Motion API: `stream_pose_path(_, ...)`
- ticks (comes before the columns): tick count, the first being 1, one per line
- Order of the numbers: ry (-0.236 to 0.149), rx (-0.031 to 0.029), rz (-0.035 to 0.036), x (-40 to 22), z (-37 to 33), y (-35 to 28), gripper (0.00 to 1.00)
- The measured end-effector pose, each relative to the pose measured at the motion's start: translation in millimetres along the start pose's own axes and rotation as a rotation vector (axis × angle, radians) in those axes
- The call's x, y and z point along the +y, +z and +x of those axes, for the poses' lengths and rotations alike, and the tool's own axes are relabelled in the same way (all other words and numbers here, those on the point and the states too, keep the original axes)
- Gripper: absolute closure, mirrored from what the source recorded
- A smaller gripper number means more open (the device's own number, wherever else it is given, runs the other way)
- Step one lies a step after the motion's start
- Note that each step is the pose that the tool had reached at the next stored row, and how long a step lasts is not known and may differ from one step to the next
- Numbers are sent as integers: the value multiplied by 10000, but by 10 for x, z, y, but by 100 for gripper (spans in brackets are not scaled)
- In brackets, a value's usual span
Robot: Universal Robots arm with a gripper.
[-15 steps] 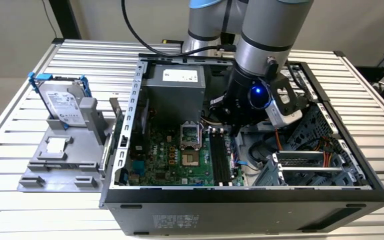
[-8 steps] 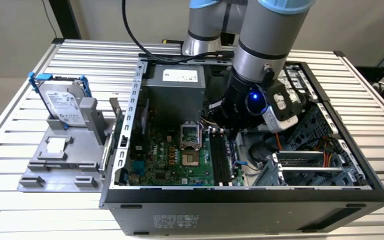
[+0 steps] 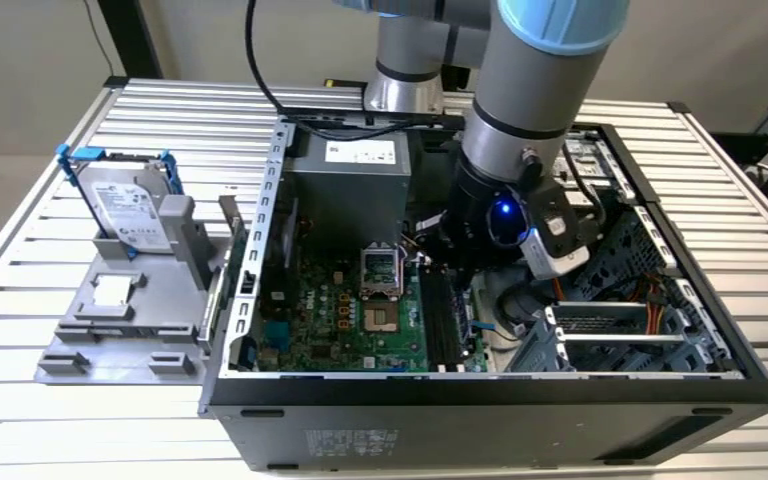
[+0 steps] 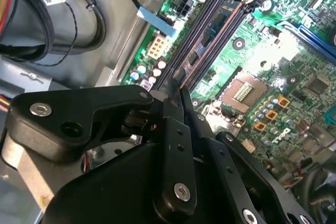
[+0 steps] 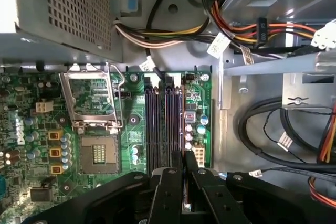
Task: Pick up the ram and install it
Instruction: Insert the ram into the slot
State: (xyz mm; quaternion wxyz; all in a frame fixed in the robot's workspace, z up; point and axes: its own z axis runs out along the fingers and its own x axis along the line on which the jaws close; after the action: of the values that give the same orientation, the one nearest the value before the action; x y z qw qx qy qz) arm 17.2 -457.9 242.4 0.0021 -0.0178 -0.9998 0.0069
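Slatted metal tabletop (image 3: 37, 250), exterior view: open black case (image 3: 491, 420) at the middle, reaching the near edge. Green board (image 3: 331, 320) on the case floor; grey power box (image 3: 357, 185) at the case's far wall. Arm (image 3: 531, 110) comes down into the case. Claw (image 3: 435, 262) low over the black slots (image 3: 440, 325), which lie on the board's side toward the exterior view's right. Silver drive (image 3: 128, 205) in a blue frame stands upright in a grey holder (image 3: 124, 320) beside the tabletop's edge at the exterior view's left, apart from the case.

Second wrist view: black claw (image 4: 176, 90), fingers drawn close together. Ram (image 4: 218, 27), dark blue with black chips, stands on edge in line with the slots (image 4: 191, 38), parallel to them; its near part runs in between the fingertips, so the claw appears clamped on it. Whether it is fully seated cannot be told. Open socket (image 4: 244, 93) beside the slots.

First wrist view: claw (image 5: 184, 163) over the slot (image 5: 152, 124) bank's end, fingers nearly meeting with a thin strip between them. Socket (image 5: 97, 153) to one side, bundled cables (image 5: 173, 30) beyond the board's far edge.
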Motion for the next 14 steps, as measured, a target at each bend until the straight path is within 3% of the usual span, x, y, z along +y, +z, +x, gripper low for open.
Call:
stream_pose_path(8, 1, 2, -2, -39, 1, 121, 100)
stream_pose_path(14, 1, 3, -3, -40, -4, 155, 100)
